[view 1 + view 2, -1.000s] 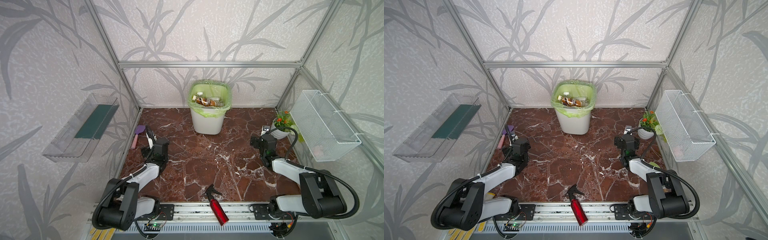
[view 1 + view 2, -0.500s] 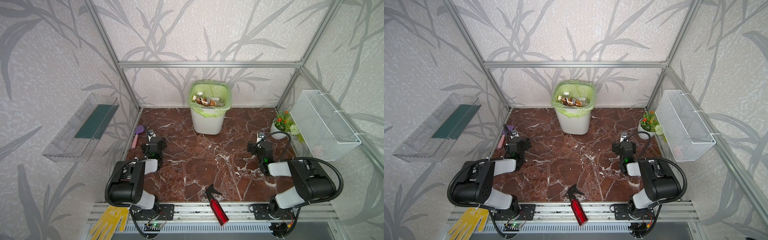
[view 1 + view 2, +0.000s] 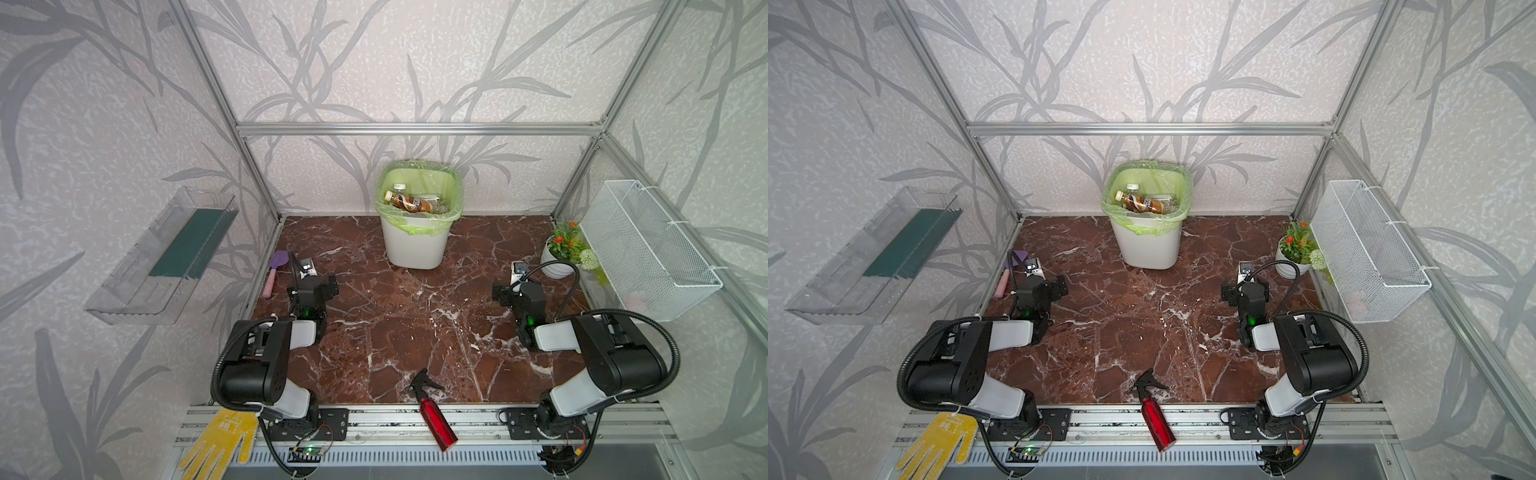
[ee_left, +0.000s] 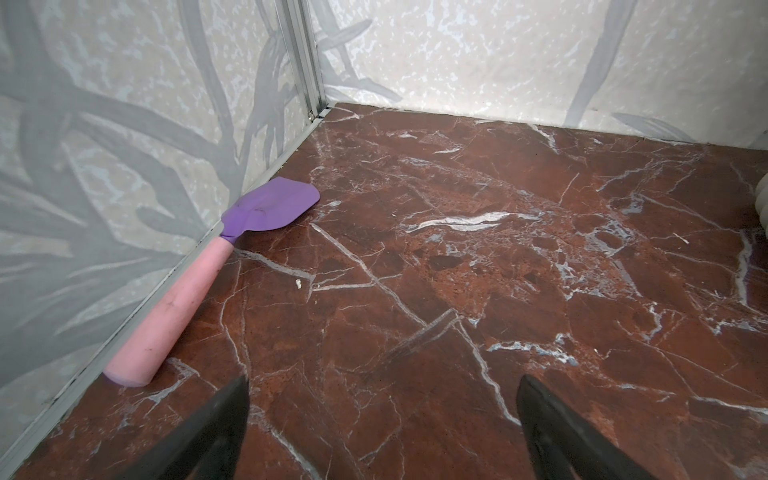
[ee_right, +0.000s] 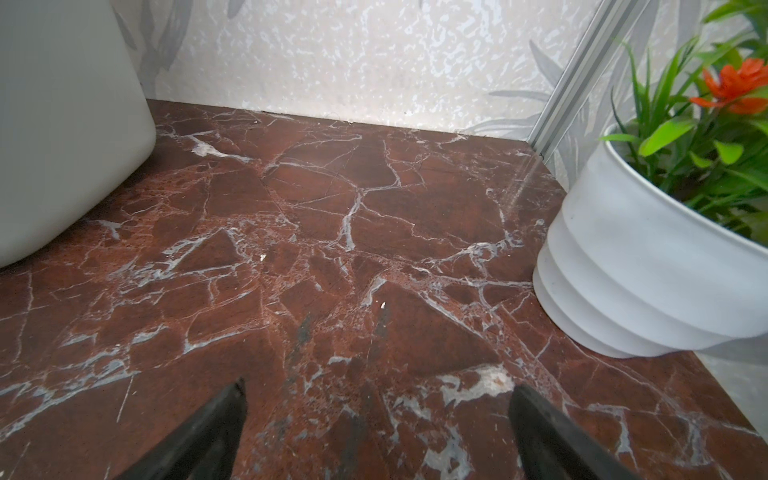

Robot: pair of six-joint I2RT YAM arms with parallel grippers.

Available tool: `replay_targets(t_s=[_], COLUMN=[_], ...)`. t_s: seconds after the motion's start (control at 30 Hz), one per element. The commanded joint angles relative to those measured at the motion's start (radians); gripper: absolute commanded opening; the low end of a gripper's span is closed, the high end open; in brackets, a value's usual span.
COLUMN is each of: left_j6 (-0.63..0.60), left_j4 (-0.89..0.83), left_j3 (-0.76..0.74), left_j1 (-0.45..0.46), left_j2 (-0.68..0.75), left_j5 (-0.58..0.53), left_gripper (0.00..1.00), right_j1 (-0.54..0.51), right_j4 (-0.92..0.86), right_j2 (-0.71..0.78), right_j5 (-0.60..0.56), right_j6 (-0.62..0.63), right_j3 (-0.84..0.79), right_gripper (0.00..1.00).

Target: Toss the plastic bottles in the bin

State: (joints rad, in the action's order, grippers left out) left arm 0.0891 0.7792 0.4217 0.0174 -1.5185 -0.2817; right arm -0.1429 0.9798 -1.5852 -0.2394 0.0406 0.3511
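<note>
The bottles (image 3: 409,202) lie in the bin (image 3: 415,249) at 12 o'clock of the floor (image 3: 395,324); no bottle shows on the floor. The left gripper (image 4: 382,382) and the right gripper (image 5: 376,388) have jaws apart, empty. The task seems finished; next, both need only to park.

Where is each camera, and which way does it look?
Top views: high in front, looking down at the bin; left arm, right arm show.
Left wrist: low, facing the spatula corner; open left gripper shows.
Right wrist: low, facing the flower pot; open right gripper shows.
Shared: right wrist and top views see the bin.
</note>
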Motion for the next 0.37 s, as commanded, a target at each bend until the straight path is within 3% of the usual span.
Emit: replay_targets(t_s=[0.0, 0.33], left_j6=[-0.015, -0.015], left_j4=[0.025, 0.025], left_j3=[-0.012, -0.011], left_j1=[-0.004, -0.005], left_j2=[-0.006, -0.006], left_j5=[0.010, 0.010], left_gripper=[0.99, 0.99], right_j1=[-0.003, -0.003], right_j4=[0.039, 0.036], right_j2=[-0.006, -0.007], right_j5=[0.005, 0.007], right_j6=[0.013, 0.013], right_j3=[0.008, 0.010], right_gripper=[0.99, 0.99])
